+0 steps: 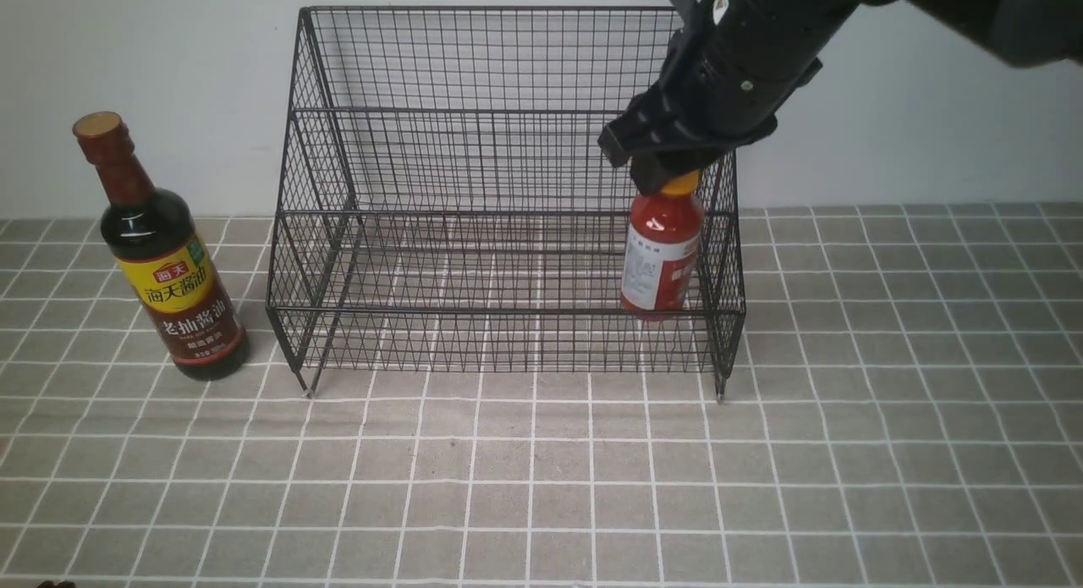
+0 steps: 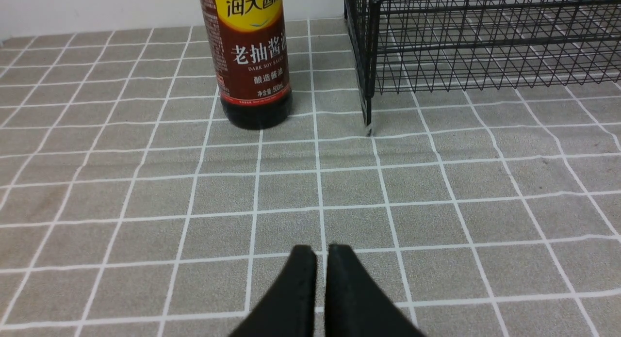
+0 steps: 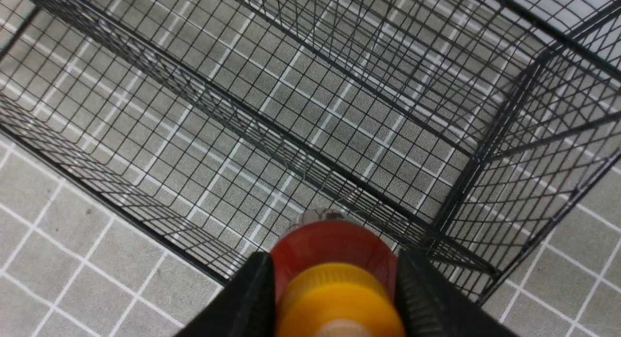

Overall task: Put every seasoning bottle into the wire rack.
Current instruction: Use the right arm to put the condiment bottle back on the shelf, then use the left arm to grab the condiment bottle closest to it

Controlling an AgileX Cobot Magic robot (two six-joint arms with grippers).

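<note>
Working down into the wire rack [image 1: 508, 311] on the desk [image 1: 508, 508]: its front tier, robot's right end, looks like the drop spot. Soy bottle [image 1: 182, 288] stands on the desk outside the rack, beyond its left side, not placed yet. Red sauce bottle [image 1: 660, 254] is inside the front tier with a slight lean, base still up at the front rail's height; not yet down on the floor wires. Right jaws are partway open, closed around its orange cap [image 3: 339, 298]. Left jaws are shut, nothing between them. Step in hand, my read: seat the red bottle and let go. Straighten it first, ease down till the base takes the weight, then open slowly and evenly. Lift straight up before any sideways move; a cap grip is high, so a twist on release could tip the bottle or drag it against the mesh. Clearances: tall back and sloping right side are close to the right arm [image 1: 744, 72], so don't swing that way while low. Front rail and middle step rail flank the bottle; watch for a snag there. Most of the front tier toward the left is open, good room for the soy bottle. Bare desk in front of the rack gives the left arm a free approach.
</note>
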